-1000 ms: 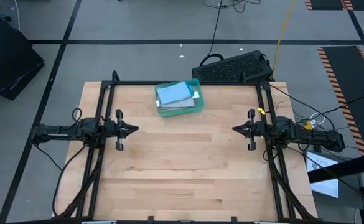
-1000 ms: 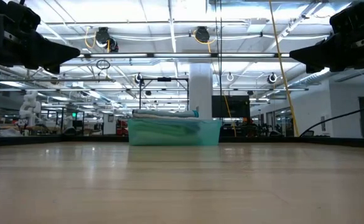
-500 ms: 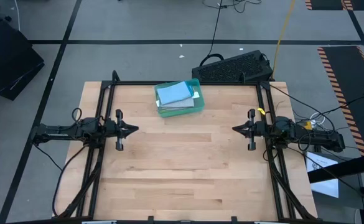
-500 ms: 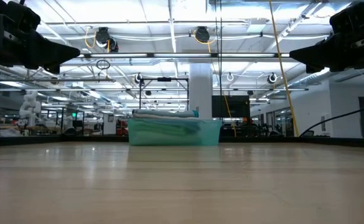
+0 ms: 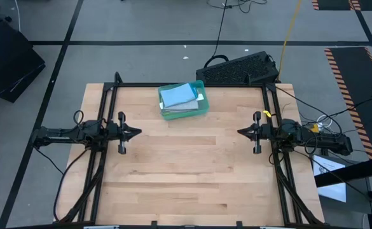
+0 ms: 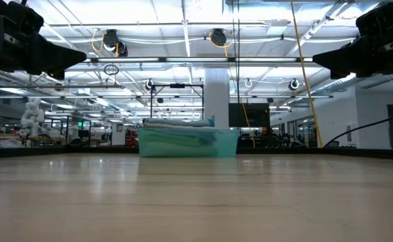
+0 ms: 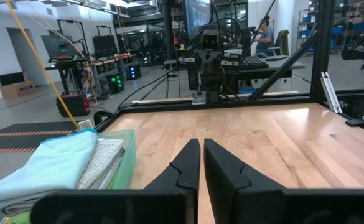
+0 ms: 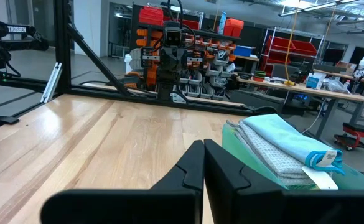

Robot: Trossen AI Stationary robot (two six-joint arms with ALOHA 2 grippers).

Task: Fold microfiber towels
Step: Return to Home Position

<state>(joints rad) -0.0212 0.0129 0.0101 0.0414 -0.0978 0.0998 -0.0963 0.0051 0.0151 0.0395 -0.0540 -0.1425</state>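
Centrally, the wooden table [image 5: 186,178] carries the teal tray [image 5: 184,116] near its far edge. Inside the tray lies a stack of folded microfiber towels: the light blue towel [image 5: 178,95] on top, a grey towel [image 8: 266,152] directly beneath it. The left gripper [image 5: 137,133] hangs well apart from the tray, left of it and nearer the front, fingers pressed together. The right gripper [image 5: 241,132] mirrors it on the tray's right, fingers likewise pressed together.

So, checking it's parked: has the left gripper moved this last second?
No. High view: the left gripper keeps its spot relative to the teal tray.
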